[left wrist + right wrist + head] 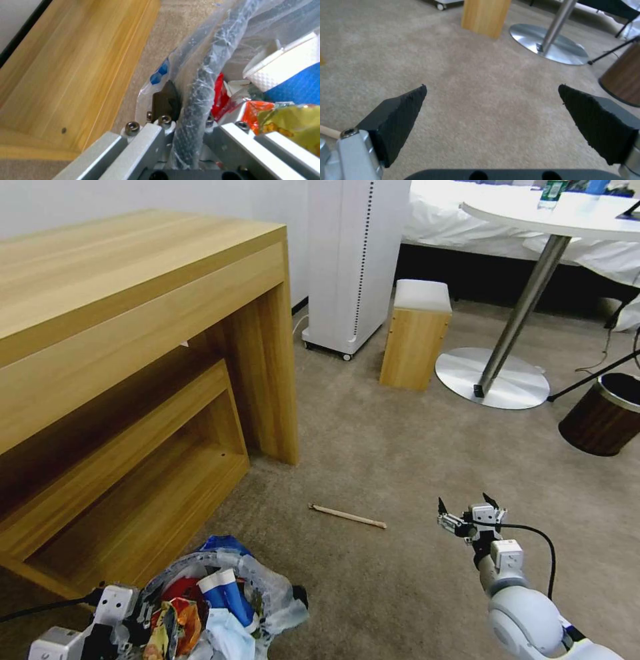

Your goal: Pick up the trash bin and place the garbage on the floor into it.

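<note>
Head view places the trash bin [220,597] at the lower left, just in front of the low shelf of the wooden desk [133,333]. Its dark rim is wrapped in a crinkly whitish bag, and it is heaped with garbage [200,613]: a blue-and-white carton, red and orange wrappers, a yellow scrap and pale crumpled plastic. The left gripper [130,610] sits at the bin's near-left edge. In the left wrist view the left gripper [186,125] is clamped on the bag-covered rim of the trash bin [203,82], one dark pad outside the rim and the metal finger links on either side of it, with the carton and wrappers lying just inside.

On the floor [400,447], a beige short-pile carpet, a thin wooden stick [347,516] lies alone, between the bin and the right gripper [467,510]. That gripper hangs above the carpet a little to the right of the stick, its two black wedge pads spread wide apart and holding nothing; the right wrist view shows the right gripper [493,100] over bare carpet, with the end of the stick [328,131] beside one finger.

Farther off stand a small wooden stool [417,337], a white wheeled unit [350,260], the round table's metal base [493,379] and a brown wood-look bin [603,413] with a metal rim.
</note>
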Controlling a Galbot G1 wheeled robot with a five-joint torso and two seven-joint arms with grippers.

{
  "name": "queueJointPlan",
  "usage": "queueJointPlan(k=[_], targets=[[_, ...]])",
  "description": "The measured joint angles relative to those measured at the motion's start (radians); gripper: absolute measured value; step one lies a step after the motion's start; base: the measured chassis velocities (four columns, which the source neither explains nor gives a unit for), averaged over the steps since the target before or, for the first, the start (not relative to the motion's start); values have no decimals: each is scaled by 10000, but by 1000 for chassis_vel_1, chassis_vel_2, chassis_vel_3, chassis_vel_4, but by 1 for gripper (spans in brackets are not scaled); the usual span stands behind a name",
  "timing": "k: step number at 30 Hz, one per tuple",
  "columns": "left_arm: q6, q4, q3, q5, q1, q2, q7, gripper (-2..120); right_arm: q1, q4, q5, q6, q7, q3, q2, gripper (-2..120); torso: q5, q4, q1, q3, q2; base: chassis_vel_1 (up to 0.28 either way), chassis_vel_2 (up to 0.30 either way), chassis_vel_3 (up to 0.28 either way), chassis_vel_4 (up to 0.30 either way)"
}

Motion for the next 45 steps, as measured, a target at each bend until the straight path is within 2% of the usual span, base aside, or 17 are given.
queueJointPlan(k=[9, 13, 28, 45], targets=[[-58, 94, 183, 65, -98, -217, -57, 0, 90, -135, -736, 215, -41, -176, 106, 100, 0, -6, 0, 0, 0, -66, -64, -55, -57], [-88, 87, 212, 66, -106, -296, -60, 0, 110, -5, -622, 238, -42, -278, 187, 100, 1, 2, 0, 0, 0, 0, 0, 0, 0], [-119, -82, 264, 302, 87, -561, -44, 0, 219, -37, -80, 545, -34, -577, 250, 100, 2, -1, -1, -1, 0, -4, 2, 3, -4], [-120, -28, 445, 912, 120, -797, 86, 0, 530, 0, 140, 584, -40, -997, 109, 100, 2, -1, 0, 1, 0, -146, 145, 156, -154]])
